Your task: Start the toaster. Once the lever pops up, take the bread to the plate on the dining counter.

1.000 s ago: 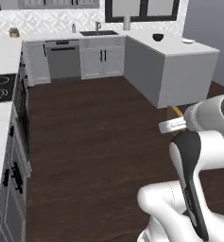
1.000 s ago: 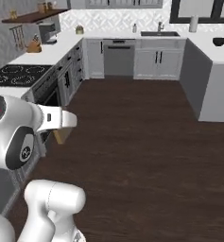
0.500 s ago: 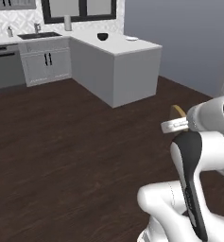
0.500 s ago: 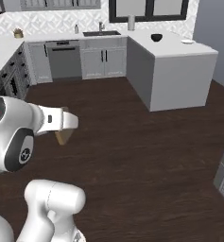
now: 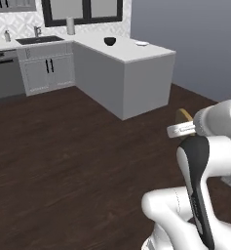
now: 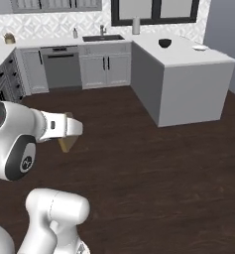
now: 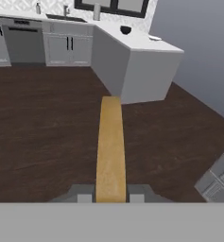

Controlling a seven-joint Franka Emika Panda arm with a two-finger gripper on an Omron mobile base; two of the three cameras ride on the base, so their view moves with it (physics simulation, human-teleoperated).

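My gripper (image 7: pixel 111 197) is shut on the bread (image 7: pixel 110 146), a golden-tan slice seen edge-on, reaching forward from between the fingertips. From the left base the bread (image 5: pixel 183 114) pokes up behind the gripper (image 5: pixel 179 130), held high over the dark wood floor. From the right base the bread (image 6: pixel 66 144) hangs below the gripper (image 6: pixel 72 129). The toaster is out of view. A small white dish (image 5: pixel 142 43) lies on the far end of a grey-sided counter (image 5: pixel 136 83); I cannot tell whether these are the plate and the dining counter.
A black bowl (image 5: pixel 109 41) sits on the same counter. A sink (image 6: pixel 102 37) and a dishwasher (image 6: pixel 62 67) line the back wall. Dark floor (image 5: pixel 63 146) spreads ahead. A grey cabinet corner (image 7: pixel 217 182) shows low on the right.
The whole picture has slid left in both base views, so the base has turned right. The stove side has left view. The bread stays in the shut gripper.
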